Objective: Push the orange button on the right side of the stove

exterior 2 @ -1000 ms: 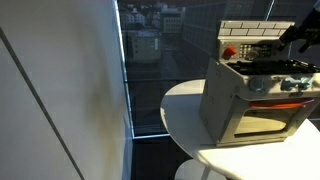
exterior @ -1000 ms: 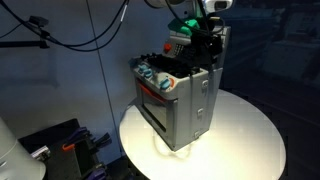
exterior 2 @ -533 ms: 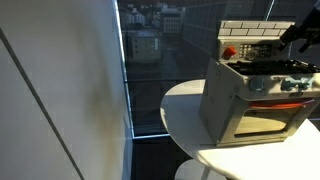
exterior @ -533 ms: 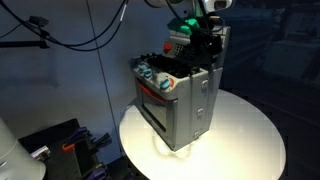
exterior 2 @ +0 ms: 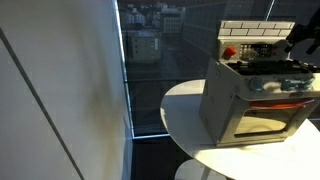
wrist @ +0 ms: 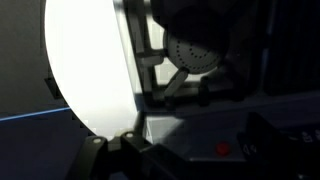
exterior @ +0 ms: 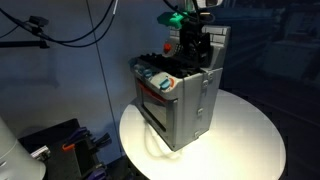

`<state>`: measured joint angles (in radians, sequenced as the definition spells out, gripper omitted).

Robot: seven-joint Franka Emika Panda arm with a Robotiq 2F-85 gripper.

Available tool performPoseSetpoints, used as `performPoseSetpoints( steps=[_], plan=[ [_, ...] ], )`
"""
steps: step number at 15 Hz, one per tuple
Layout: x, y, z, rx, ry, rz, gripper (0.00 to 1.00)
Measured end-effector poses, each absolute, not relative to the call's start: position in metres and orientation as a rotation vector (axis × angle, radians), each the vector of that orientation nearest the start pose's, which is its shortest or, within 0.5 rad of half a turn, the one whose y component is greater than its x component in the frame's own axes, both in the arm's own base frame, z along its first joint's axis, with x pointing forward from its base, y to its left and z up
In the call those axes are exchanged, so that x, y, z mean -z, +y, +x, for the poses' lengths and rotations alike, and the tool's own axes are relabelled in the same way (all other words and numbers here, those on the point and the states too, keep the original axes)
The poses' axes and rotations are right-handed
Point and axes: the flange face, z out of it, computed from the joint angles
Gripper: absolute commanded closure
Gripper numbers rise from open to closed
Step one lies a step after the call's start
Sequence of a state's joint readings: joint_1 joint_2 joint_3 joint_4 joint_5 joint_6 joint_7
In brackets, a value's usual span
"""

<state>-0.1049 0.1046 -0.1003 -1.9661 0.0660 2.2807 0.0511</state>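
Note:
The silver-grey toy stove [exterior: 180, 95] stands on a round white table [exterior: 250, 135]; it also shows in an exterior view [exterior 2: 255, 95]. A small red-orange button [exterior 2: 229, 52] sits on its brick-pattern back panel. My gripper [exterior: 192, 38] hangs over the stove's top by the back panel, and shows at the frame edge [exterior 2: 300, 35]. The wrist view is dark: a grey burner [wrist: 195, 50], a small red-orange dot [wrist: 224, 151] low down, and dark finger shapes left and right of it with a gap at my gripper [wrist: 190, 160]. Nothing is held.
The table rim [exterior: 135, 150] is near the stove's oven door. Black cables [exterior: 100, 30] hang behind. A white wall panel [exterior 2: 60, 100] and a dark window [exterior 2: 160, 60] stand beside the table.
My gripper has shifted a little along the back panel and slightly upward over the stove top. The stove has not moved.

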Motion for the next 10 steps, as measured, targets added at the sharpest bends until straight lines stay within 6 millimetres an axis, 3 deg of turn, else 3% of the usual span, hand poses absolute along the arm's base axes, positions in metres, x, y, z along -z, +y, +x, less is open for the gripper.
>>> performPoseSetpoints(
  steps=[10],
  plan=[
    [-0.48, -0.096, 0.514, -0.148, 0.319, -3.042, 0.0]
  ],
)
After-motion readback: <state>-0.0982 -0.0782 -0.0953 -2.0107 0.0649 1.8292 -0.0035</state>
